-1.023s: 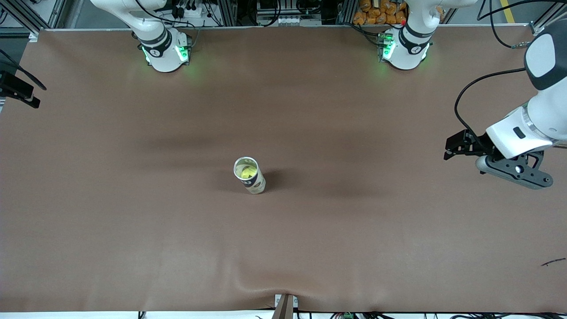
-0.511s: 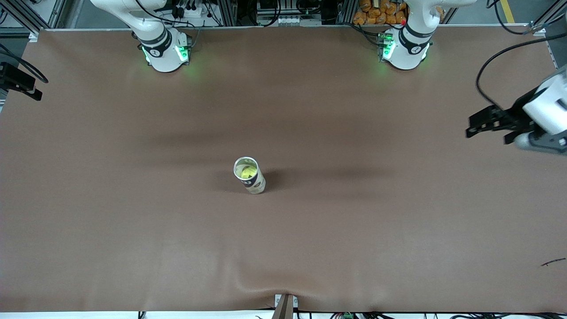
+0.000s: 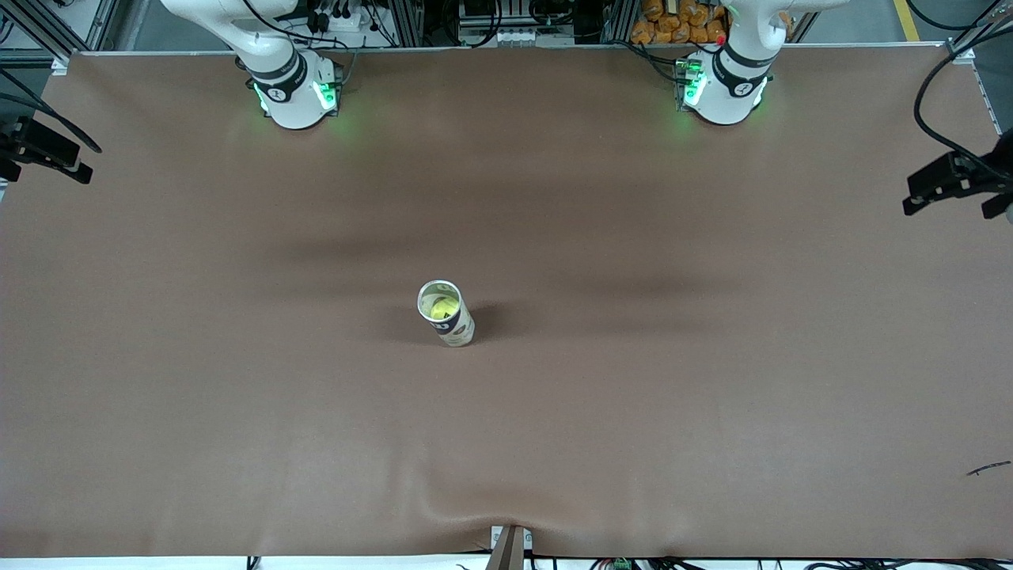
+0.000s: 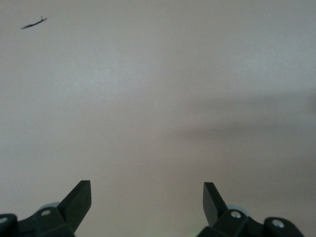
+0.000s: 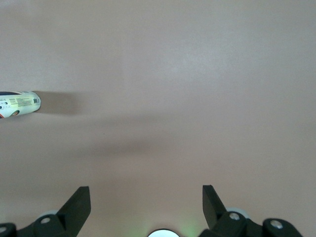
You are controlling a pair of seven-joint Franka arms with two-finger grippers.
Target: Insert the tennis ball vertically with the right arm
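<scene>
A white and dark tube stands upright at the middle of the brown table, open end up. A yellow-green tennis ball shows inside its mouth. My right gripper hangs at the right arm's end of the table, away from the tube. It is open and empty in the right wrist view, which shows the tube off to one side. My left gripper is at the left arm's end of the table. It is open and empty in the left wrist view.
The brown mat covers the whole table, with a ripple at its edge nearest the front camera. A small dark mark lies near the left arm's end and shows in the left wrist view. Both arm bases stand along the edge farthest from the front camera.
The left arm has swung outward toward its end of the table, and most of it has left the front view. The right gripper has shifted slightly. The tube has not moved.
</scene>
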